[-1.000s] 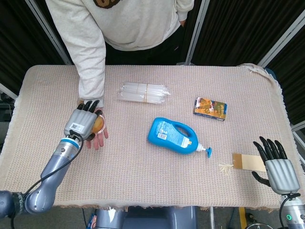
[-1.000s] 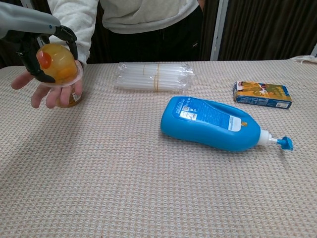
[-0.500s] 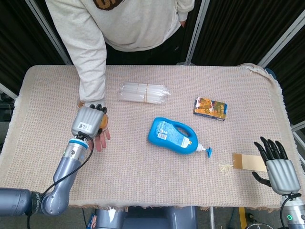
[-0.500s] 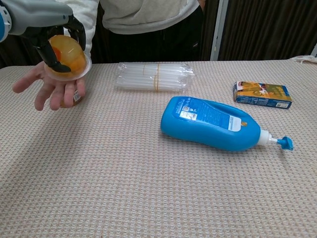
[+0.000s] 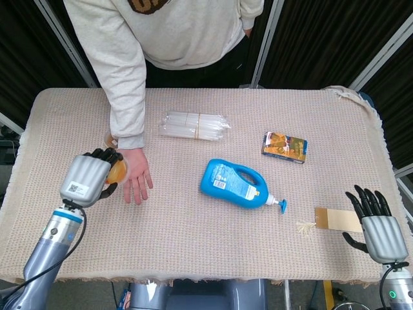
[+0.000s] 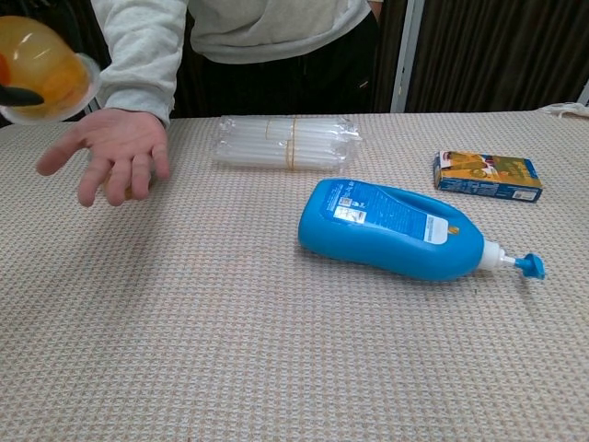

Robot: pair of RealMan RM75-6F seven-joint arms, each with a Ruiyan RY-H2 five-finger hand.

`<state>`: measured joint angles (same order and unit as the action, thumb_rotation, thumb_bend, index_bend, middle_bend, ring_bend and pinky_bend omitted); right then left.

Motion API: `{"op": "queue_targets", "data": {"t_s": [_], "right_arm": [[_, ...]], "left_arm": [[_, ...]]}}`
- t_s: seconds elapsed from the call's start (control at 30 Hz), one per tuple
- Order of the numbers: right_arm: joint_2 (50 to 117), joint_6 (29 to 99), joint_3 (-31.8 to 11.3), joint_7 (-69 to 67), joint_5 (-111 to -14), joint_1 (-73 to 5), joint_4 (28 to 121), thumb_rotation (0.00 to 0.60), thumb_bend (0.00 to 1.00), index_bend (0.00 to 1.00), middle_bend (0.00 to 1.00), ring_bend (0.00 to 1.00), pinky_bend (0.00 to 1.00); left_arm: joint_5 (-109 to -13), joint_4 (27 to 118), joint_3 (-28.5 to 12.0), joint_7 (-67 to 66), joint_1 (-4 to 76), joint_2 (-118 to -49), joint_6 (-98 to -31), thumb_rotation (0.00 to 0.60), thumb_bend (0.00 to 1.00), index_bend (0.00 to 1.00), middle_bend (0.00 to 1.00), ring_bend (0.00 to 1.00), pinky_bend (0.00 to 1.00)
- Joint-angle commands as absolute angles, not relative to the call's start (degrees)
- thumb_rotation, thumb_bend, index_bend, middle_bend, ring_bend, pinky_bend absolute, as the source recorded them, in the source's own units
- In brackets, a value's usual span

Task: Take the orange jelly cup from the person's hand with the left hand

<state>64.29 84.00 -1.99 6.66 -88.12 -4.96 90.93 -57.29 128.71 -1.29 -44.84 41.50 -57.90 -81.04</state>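
Note:
The orange jelly cup (image 5: 117, 172) (image 6: 43, 68) is held by my left hand (image 5: 87, 179), lifted off and to the left of the person's hand (image 5: 136, 179) (image 6: 115, 157). In the chest view only a dark fingertip of my left hand shows at the left edge, against the cup. The person's palm lies open and empty above the table. My right hand (image 5: 376, 224) hovers open at the table's near right corner, holding nothing.
A blue pump bottle (image 5: 237, 184) (image 6: 400, 230) lies on its side mid-table. A clear tube pack (image 5: 194, 124) (image 6: 284, 141) sits behind it. A small printed box (image 5: 284, 147) (image 6: 488, 175) is at the right, a brown card (image 5: 336, 219) near my right hand. Another orange item (image 5: 110, 138) lies under the person's wrist.
My left hand has lifted the jelly cup off the person's palm and drawn it left and toward me. The person's hand now lies empty. My right hand has stayed put.

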Motion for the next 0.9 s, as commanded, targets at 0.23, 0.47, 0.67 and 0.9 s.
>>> {"op": "queue_targets", "data": {"t_s": [0.23,0.47,0.67,0.9], "right_arm": [[64.5,83.9,-2.2,6.9,-87.7,-5.0,91.2,0.600,0.11,0.11,0.00,0.00,0.00],[64.5,83.9,-2.3,6.7,-87.6,-5.0,91.2,0.600,0.11,0.11,0.00,0.00,0.00],[64.5,84.0,-2.3,6.3,-87.6,-4.9,91.2,0.600,0.11,0.11,0.00,0.00,0.00],[64.4,84.2,-2.3,5.8,-87.7,-4.8,91.0,0.600,0.11,0.11,0.00,0.00,0.00]], "left_arm": [[-74.5,114.4,12.0,-28.3,29.6,-57.4,-73.1,0.600,0.52,0.81,0.57,0.50,0.56],[-73.4,103.6,11.7,-30.0,28.5,-66.6,-67.4,0.600,0.52,0.75,0.48,0.44,0.51],[-71.9,99.5,10.0,-30.7,28.4,-71.8,-65.1,0.600,0.43,0.33,0.04,0.06,0.15],[-73.5,99.8,8.7,-31.3,27.8,-72.0,-67.0,0.600,0.27,0.02,0.00,0.00,0.00]]}}
